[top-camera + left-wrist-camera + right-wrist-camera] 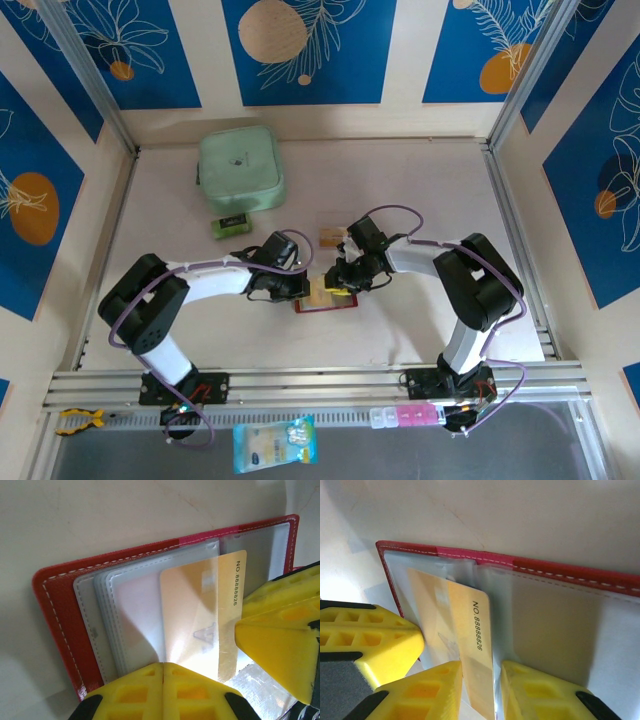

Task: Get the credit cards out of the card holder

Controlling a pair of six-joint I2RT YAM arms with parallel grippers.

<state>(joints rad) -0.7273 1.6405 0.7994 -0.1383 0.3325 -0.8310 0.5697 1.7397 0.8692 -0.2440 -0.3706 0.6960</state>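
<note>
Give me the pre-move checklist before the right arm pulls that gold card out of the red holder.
1. Right gripper on the gold card: fingers sit either side of its free end, ok.
2. Card started out of its clear sleeve: the numbered end is exposed, ok.
3. Left gripper shut and pressing the card holder down: ok.
4. Left gripper clear of the card's near edge: cannot tell, they overlap in the left wrist view.
5. Bare table beyond the holder for set-down: ok, a loose card lies there too.
</note>
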